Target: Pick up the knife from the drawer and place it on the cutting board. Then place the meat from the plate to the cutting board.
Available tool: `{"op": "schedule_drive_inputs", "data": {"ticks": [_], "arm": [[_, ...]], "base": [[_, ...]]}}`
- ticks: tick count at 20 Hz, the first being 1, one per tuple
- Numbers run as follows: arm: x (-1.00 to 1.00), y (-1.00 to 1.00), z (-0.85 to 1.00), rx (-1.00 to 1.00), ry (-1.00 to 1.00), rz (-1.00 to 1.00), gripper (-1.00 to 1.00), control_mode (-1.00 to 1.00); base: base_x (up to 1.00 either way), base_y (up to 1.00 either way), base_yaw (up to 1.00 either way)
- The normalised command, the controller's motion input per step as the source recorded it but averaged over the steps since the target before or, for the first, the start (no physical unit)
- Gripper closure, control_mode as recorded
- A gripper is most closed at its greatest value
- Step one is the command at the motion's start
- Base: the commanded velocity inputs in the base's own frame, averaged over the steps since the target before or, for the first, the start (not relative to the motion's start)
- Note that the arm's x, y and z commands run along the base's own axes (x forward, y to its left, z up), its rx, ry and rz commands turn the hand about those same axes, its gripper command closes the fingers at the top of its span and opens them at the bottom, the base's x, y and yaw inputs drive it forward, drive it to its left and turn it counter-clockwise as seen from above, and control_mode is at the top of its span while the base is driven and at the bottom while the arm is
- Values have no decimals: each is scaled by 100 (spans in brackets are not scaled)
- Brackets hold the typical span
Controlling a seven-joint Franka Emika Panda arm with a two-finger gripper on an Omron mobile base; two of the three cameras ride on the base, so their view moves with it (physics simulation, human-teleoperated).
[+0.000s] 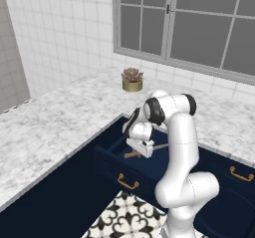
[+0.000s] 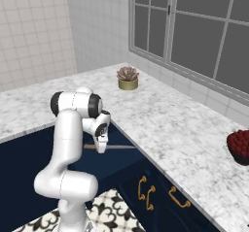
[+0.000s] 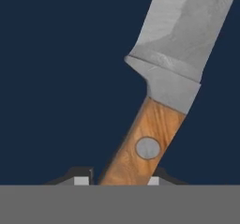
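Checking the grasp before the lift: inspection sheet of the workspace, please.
Surface: white marble counter, L-shaped, over navy cabinets.
Job's things: drawer pulled open; knife lying inside it, wooden handle towards the hand.
Clutter: potted succulent near the window; dark bowl of red fruit at the counter's right end.
Grippers: hand down in the drawer, fingertips either side of the knife handle; a firm clamp cannot be confirmed.
Cables: nothing seen.
Surroundings: tiled walls, window, patterned floor.

We see a glossy white robot arm [image 1: 182,147] of rounded tubular segments, with dark bands at its joints.
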Motion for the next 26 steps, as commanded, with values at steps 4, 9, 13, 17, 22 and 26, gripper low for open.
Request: {"op": "schedule_drive_inputs", "data": {"ticks": [4,9,13,17,22,26], "arm": [[-42,58,-7,0,0,-11,100,-100],[-41,25,47,7,0,-8,100,-100],[-13,0,100,5,1,0,100,-100],[-6,0,100,-2,6,0,100,-100],[-3,17,100,0,13,6,100,-100],[0,55,100,0,20,20,100,-100]], "base": [[0,0,0],[0,0,0],[0,0,0],[0,0,0],[0,0,0],[0,0,0]]}}
